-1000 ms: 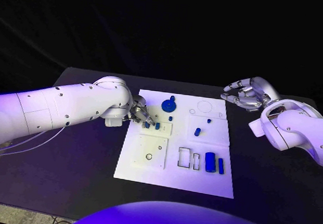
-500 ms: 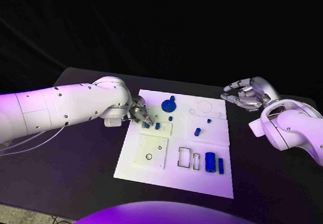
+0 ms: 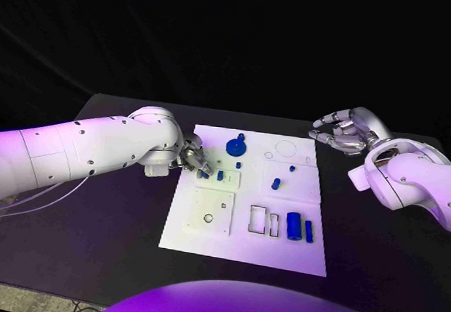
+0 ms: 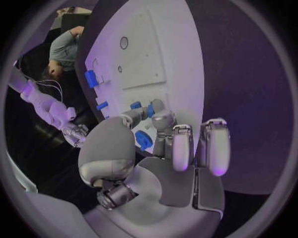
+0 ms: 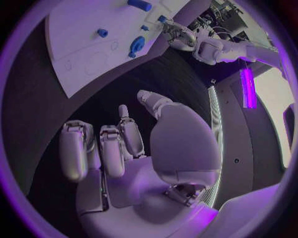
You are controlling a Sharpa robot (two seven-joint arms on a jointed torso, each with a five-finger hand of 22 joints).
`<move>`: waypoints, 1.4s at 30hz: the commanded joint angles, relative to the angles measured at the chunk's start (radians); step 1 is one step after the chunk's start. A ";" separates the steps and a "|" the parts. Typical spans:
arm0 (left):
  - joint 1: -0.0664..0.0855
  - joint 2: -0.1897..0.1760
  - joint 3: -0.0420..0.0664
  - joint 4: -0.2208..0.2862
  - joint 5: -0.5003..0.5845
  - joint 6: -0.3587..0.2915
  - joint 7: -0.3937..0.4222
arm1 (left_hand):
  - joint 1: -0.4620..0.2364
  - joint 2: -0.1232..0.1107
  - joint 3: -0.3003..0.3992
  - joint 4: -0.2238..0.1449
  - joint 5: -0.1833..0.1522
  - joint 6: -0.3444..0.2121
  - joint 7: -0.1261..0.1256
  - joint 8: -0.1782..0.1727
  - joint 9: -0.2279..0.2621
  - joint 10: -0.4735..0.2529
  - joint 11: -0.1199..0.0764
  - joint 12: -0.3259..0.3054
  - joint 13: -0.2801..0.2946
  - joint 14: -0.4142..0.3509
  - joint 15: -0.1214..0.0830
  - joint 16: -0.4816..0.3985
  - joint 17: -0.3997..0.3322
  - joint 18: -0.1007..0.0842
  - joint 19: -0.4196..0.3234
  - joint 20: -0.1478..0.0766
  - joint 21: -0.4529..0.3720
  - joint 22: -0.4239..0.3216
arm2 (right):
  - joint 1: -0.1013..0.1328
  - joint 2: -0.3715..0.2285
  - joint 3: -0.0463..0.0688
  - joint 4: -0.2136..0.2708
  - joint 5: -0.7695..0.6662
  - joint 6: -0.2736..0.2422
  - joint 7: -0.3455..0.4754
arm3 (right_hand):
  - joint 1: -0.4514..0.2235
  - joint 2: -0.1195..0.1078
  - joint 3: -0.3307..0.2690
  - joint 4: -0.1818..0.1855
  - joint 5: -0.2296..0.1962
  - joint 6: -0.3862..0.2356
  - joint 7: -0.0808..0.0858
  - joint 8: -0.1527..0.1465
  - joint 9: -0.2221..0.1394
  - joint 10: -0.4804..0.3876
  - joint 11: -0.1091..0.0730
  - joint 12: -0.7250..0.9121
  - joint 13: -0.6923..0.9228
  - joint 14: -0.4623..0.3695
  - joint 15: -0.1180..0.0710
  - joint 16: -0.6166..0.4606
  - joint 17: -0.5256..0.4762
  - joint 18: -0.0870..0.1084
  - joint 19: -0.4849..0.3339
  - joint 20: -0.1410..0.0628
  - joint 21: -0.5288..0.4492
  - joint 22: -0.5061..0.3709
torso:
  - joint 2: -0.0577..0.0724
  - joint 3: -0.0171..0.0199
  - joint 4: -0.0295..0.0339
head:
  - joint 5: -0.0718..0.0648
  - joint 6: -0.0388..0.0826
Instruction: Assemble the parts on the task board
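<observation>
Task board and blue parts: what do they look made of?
Task board: looks like matte white plastic, a flat plate with cut recesses and no glare. Blue parts: probably moulded or printed plastic, with uniform saturated colour and a dull surface. Neither can be confirmed.

White arms (image 3: 90,149) — silver robot hand (image 3: 345,131) — dotted with screws.

Our left hand (image 3: 194,159) reaches low with fingers curled, perhaps pinching something. Our right hand (image 3: 345,130) hovers raised, fingers loosely apart, holding nothing.
</observation>
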 commanded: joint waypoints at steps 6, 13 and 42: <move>-0.006 -0.001 -0.005 -0.004 0.038 0.023 -0.011 | 0.060 0.062 0.130 -0.078 -0.011 -0.017 0.001 0.019 -0.009 0.009 0.002 0.002 0.005 0.106 0.001 0.006 0.263 -0.013 0.072 0.002 0.001 0.240 | 0.000 0.001 0.000 0.000 -0.005 0.009 0.004 | -0.011 0.001 0.004 0.000 0.002 -0.006 -0.003 0.003 0.001 -0.004 -0.001 -0.005 0.032 0.098 -0.003 -0.004 0.242 0.009 0.014 -0.003 -0.005 0.194 | 0.000 0.0000 -0.0007 | 0.000 0.000; -0.006 0.001 -0.005 -0.005 0.058 0.027 -0.006 | 0.060 0.073 0.159 -0.097 -0.034 -0.019 0.004 0.025 -0.011 0.009 0.004 -0.001 0.003 0.106 0.004 0.006 0.263 -0.013 0.071 0.005 -0.002 0.240 | 0.000 0.001 0.000 0.000 -0.005 0.010 0.004 | -0.011 0.001 0.004 0.000 0.002 -0.006 -0.003 0.003 0.001 -0.004 -0.001 -0.005 0.032 0.098 -0.003 -0.004 0.242 0.009 0.014 -0.003 -0.005 0.194 | 0.000 0.0004 -0.0004 | 0.000 0.000; -0.006 0.013 -0.005 -0.003 0.014 0.072 -0.020 | 0.057 0.075 0.167 -0.107 -0.062 -0.019 0.004 0.030 -0.013 0.011 0.004 -0.001 0.004 0.106 0.008 0.006 0.263 -0.014 0.072 0.008 0.002 0.242 | -0.001 0.003 0.000 -0.001 -0.005 0.010 0.005 | -0.011 0.001 0.004 0.000 0.002 -0.006 -0.003 0.003 0.001 -0.004 -0.001 -0.005 0.032 0.098 -0.003 -0.004 0.242 0.009 0.014 -0.003 -0.005 0.194 | 0.000 0.0001 -0.0006 | 0.000 0.000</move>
